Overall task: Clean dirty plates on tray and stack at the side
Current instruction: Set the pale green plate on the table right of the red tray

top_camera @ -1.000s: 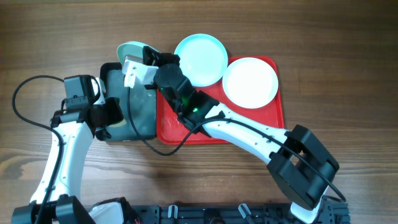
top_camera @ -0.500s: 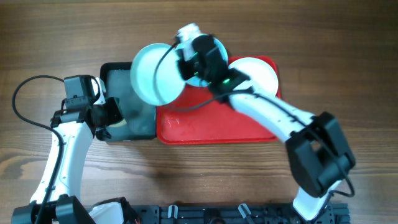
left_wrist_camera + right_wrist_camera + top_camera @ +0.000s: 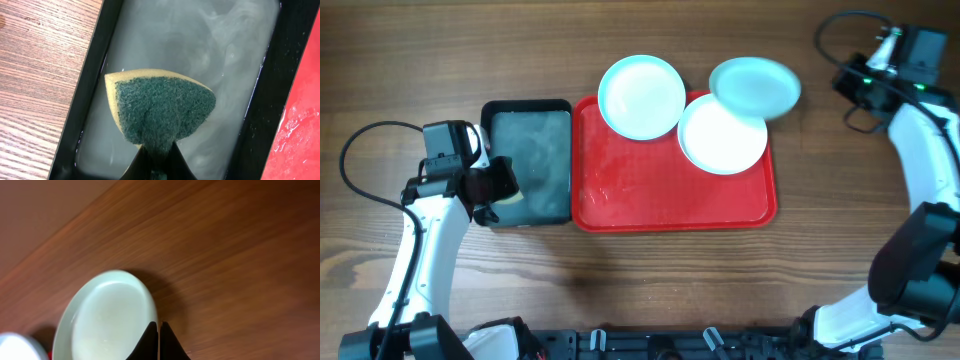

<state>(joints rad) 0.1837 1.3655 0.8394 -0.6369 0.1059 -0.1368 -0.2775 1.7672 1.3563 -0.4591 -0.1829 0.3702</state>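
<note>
The red tray (image 3: 660,195) lies in the middle of the table. A white plate (image 3: 722,134) sits at its back right. A turquoise plate (image 3: 641,96) rests over its back rim. My right gripper (image 3: 158,326) is shut and clear of the second turquoise plate (image 3: 754,86), which also shows in the right wrist view (image 3: 107,320). The plate is above the table by the tray's back right corner. My left gripper (image 3: 157,150) is shut on a green and yellow sponge (image 3: 162,107) over the black tray.
The black tray (image 3: 528,112) with cloudy water stands against the red tray's left side. Bare wooden table (image 3: 860,190) lies right of the red tray. The right arm (image 3: 920,130) reaches along the far right edge.
My right arm has swung from over the black tray across to the far right, and the turquoise plate has moved right too. The left arm and sponge have not moved.
</note>
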